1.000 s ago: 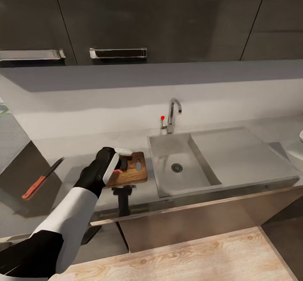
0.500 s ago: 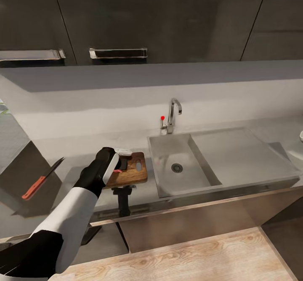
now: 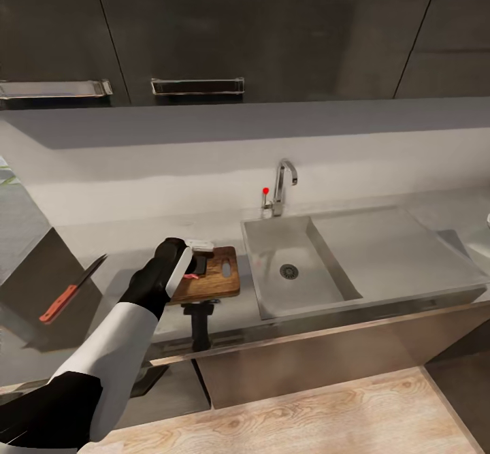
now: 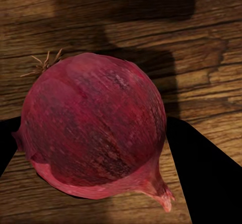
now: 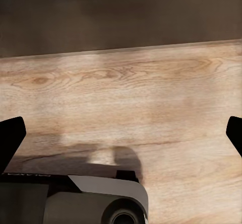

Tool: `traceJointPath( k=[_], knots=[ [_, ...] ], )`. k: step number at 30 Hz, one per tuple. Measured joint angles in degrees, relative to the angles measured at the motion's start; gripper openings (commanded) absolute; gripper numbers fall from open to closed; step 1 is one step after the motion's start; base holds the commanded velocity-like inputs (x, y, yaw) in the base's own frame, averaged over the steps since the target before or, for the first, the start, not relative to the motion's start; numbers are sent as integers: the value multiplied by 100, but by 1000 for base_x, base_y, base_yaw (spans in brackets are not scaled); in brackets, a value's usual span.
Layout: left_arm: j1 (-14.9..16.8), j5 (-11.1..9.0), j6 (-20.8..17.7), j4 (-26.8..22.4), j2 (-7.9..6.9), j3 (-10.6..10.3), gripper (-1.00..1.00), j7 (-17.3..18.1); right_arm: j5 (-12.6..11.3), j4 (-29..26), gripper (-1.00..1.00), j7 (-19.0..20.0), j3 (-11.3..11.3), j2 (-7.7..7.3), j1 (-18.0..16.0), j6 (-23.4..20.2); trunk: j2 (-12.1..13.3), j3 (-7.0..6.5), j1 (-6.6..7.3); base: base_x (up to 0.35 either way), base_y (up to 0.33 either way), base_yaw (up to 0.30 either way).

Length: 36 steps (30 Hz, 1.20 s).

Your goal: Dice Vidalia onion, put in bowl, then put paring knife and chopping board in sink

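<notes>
Left claw (image 3: pixel 194 267) closed round red onion (image 4: pixel 93 133), dark fingers (image 4: pixel 201 173) pressing both flanks, onion just above chopping board (image 3: pixel 211 273). Board lies on grey surface (image 3: pixel 129 250), just beside sink (image 3: pixel 299 263) at board's 3 o'clock. Paring knife (image 3: pixel 68 292), red handle, well apart at board's 9 o'clock. Faucet (image 3: pixel 282 185) at sink's 12 o'clock. Right claw (image 5: pixel 121 133) spread wide, holding nothing, over wood floor (image 5: pixel 151 98).

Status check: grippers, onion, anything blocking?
Left gripper jaws around the onion, over the chopping board. Right gripper open, pointing at floor. Paring knife lies on countertop. Nothing blocking.
</notes>
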State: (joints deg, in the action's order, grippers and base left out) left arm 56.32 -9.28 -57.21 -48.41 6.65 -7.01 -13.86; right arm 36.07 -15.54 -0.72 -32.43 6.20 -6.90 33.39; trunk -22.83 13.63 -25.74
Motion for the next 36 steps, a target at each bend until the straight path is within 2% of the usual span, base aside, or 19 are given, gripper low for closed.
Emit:
traceJointPath(
  k=[11,12,13,29,32,36],
  knots=[
    [0,2,4,3,0,0,-100,0,-2,0,100,0,0,0,0,0,0,0,0,0,0,0],
    [0,3,4,4,0,0,100,0,0,0,100,0,0,0,0,0,0,0,0,0,0,0],
    [-3,119,-17,15,-2,1,100,-8,-1,0,100,0,0,0,0,0,3,1,-1,0,0,0],
    [-3,119,-18,-100,5,7,100,-8,0,0,100,0,0,0,0,0,3,1,-1,0,0,0],
    [-3,119,-24,-312,5,4,100,-8,1,0,100,0,0,0,0,0,2,1,-1,0,0,0],
    [-3,120,-35,-843,5,-2,100,-8,0,0,100,0,0,0,0,0,2,1,-1,0,0,0]
  ],
)
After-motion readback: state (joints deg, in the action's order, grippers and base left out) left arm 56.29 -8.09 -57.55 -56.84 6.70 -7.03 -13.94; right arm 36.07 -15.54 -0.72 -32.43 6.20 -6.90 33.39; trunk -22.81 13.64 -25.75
